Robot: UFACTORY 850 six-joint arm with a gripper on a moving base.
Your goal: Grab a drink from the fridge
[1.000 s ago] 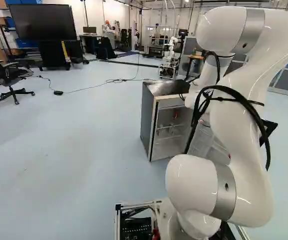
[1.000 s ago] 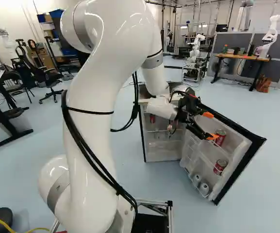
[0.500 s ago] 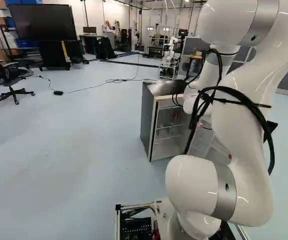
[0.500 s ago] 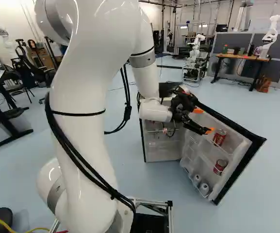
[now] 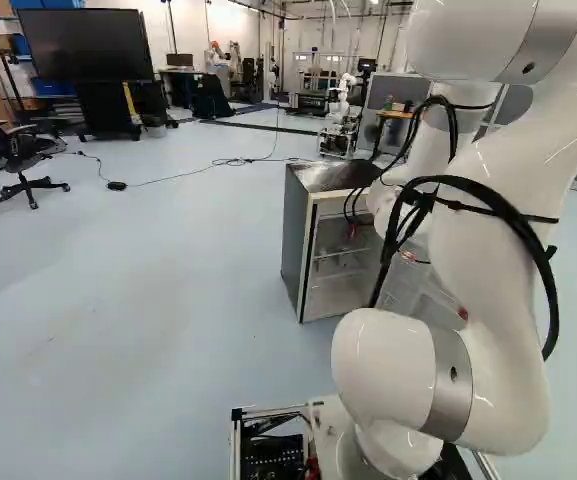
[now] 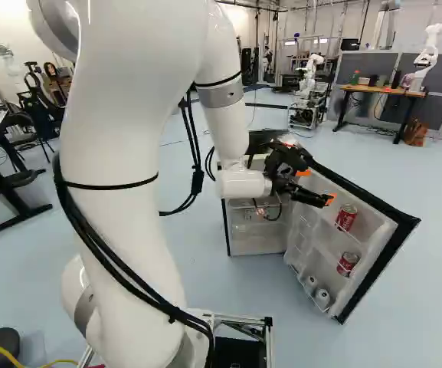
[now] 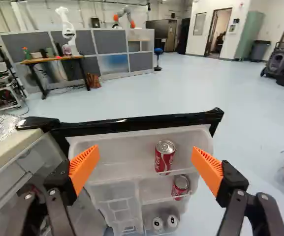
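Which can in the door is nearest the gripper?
The red can on the top shelf; the other red can and two pale cans sit lower, farther away.

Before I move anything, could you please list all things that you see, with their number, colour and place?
low boxy fridge: one, grey sides, ahead of arm
open shelved fridge door: one, pale with black edge
cylindrical metal cans: two, red, on upper and middle door shelves
cans with silvery tops: two, side colour unclear, lowest door shelf
flat wide screen: one, black, left base view's upper left
wheeled office chair: at least one, black, below screen
wooden-topped desk: one, brown, before partition
panelled partition: one, grey, beyond door
another robot: one, white, on desk
jointed arm: one, white
two-finger gripper: one, black with orange pads, open above door
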